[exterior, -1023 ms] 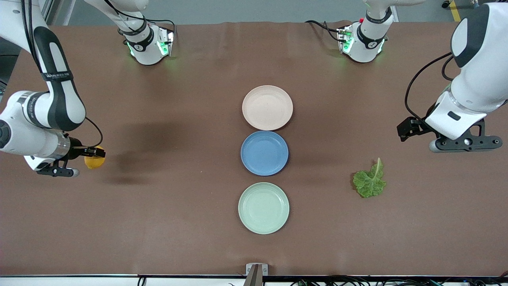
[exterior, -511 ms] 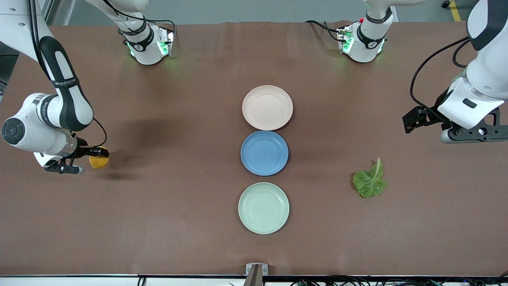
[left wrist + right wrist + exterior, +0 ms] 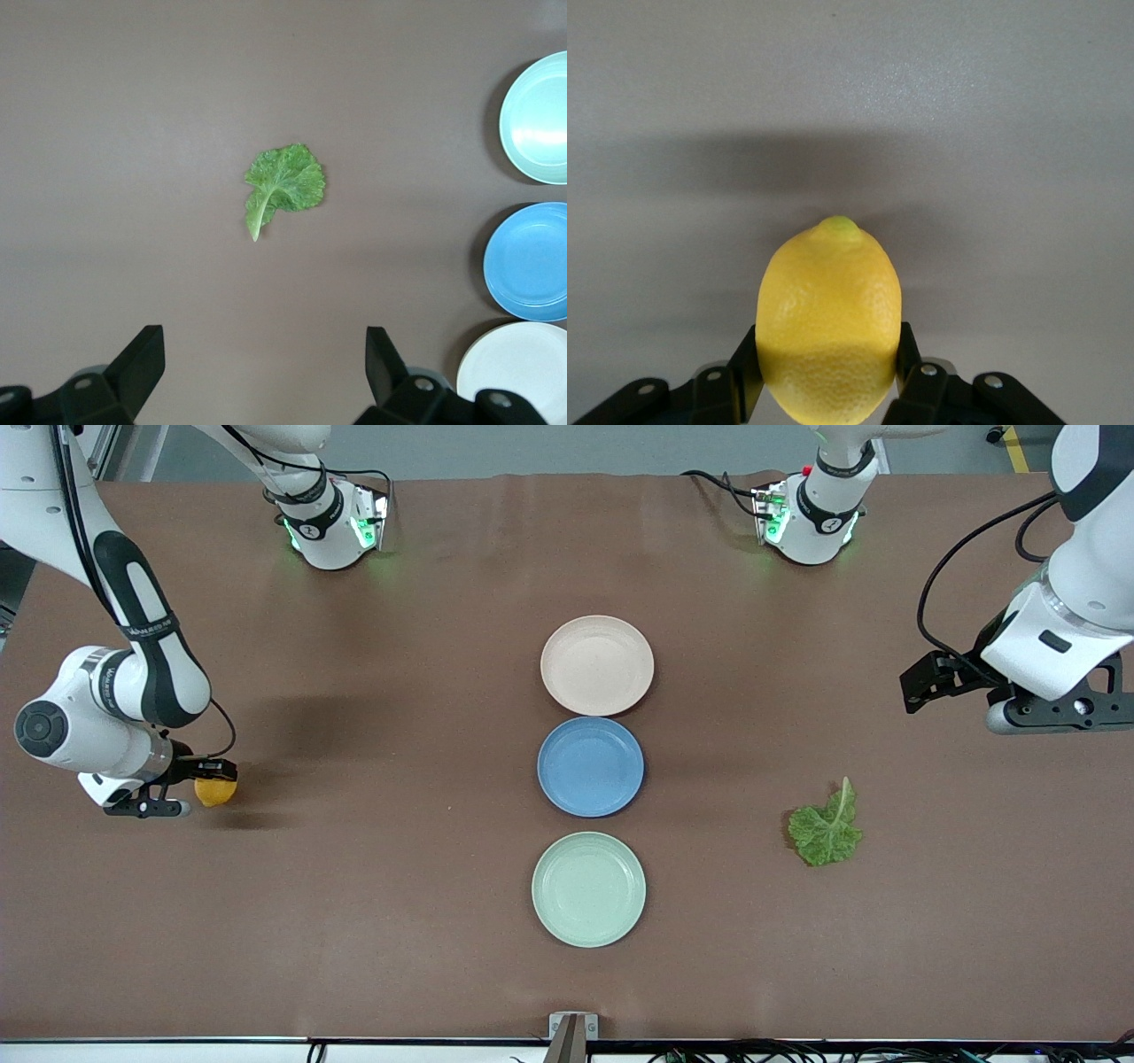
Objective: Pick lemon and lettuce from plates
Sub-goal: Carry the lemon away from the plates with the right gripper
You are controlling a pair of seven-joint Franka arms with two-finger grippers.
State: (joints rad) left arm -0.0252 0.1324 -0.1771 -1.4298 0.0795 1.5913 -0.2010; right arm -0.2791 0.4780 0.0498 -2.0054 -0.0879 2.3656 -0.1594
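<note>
The lemon (image 3: 829, 319) is clamped by the right gripper (image 3: 824, 376) over bare table; the left gripper (image 3: 266, 363) – jaws apart – is held above the lettuce (image 3: 283, 184).

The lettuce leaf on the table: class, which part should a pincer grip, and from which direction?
Judging by its pose, grip the lettuce from straight above, across the pale rib near its stem. It lies flat, so no side offers purchase, and the rib looks firmest.

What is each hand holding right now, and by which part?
The right hand grips the small oval yellow lemon across its rounded sides, pointed end facing out. The left hand is open and holds nothing.
</note>
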